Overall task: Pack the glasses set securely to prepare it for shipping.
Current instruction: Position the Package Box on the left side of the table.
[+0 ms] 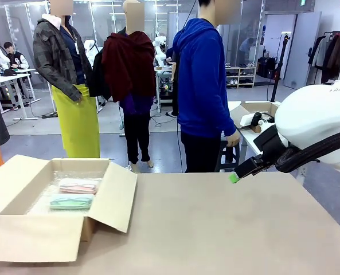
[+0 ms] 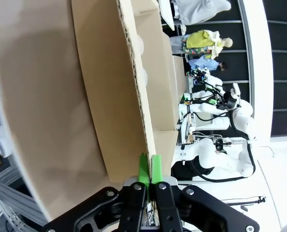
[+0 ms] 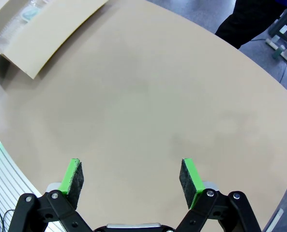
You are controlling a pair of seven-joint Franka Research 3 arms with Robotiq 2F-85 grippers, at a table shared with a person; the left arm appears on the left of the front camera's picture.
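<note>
Looking nearest first, you see the left gripper (image 2: 149, 169) with its jaws clamped on the edge of a flap of the cardboard box (image 1: 20, 195). Inside lie the mint green case (image 1: 71, 201) and, behind it, the pink case (image 1: 78, 186) on bubble wrap (image 1: 49, 195). The right gripper (image 3: 131, 178) hangs over the bare table (image 3: 148, 106), jaws wide apart

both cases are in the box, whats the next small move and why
Probably pull the open box further to the left. The pink case and green case already lie on bubble wrap inside the open cardboard box, and the left hand is closed on a flap edge. The right hand is open above bare table.
</note>
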